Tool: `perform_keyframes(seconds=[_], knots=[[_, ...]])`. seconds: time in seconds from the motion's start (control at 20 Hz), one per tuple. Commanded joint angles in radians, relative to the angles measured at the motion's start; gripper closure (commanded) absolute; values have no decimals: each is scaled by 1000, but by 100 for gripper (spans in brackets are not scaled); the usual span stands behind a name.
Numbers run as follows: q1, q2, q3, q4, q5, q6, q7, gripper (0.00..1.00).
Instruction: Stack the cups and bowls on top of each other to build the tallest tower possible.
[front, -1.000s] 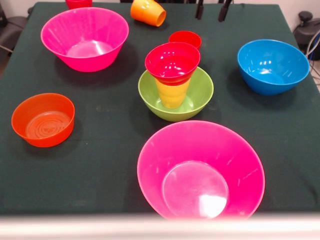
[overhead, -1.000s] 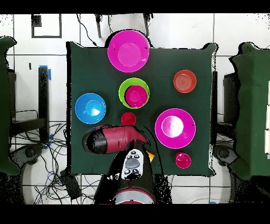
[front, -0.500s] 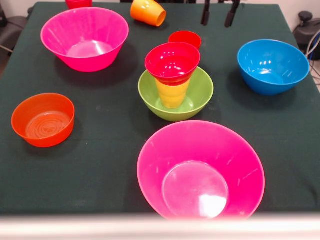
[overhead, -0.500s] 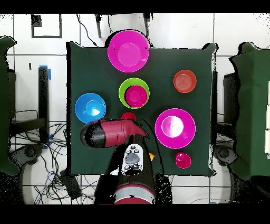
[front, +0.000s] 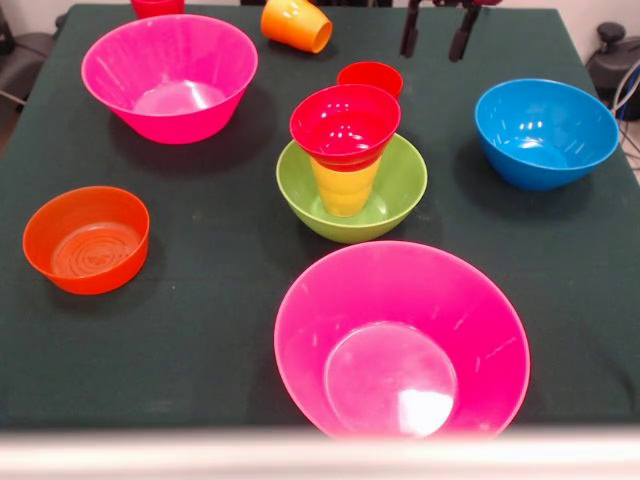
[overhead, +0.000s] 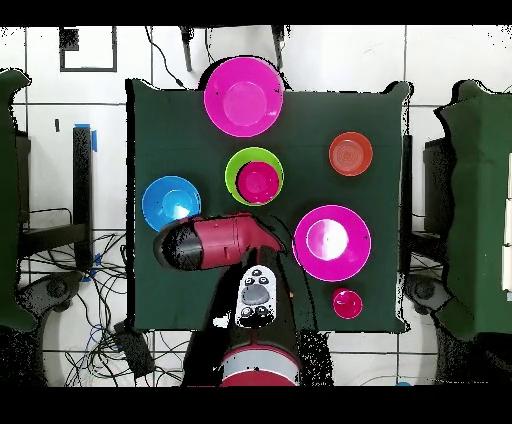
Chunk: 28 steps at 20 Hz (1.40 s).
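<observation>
Cups and bowls lie spread around the green bowl. Beyond it the claw hangs with fingers apart, empty, a red cup nearby. A yellow cup stands in the green bowl, a small red bowl on top.

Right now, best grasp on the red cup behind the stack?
Take the red cup by its rim, coming straight down with one finger inside and one outside. It stands upright, mouth open upward, and its tapered glossy wall would likely slip in a side pinch. Close the fingers across the side away from the lime-green bowl, which crowds it. The gripper looks open.
</observation>
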Motion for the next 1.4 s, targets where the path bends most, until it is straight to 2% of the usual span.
perform_keyframes(seconds=[0.05, 0.45, 0.75, 1.1, 1.4], knots=[[-22, 41, 96, -85, -59, 98, -50, 0], [-27, 50, 99, -104, -81, 105, -77, 0], [-32, 44, 96, -79, -103, 87, -86, 0], [-88, 10, 100, -1, -169, 51, -117, 0], [-134, 4, 122, 26, -203, 40, -114, 0]])
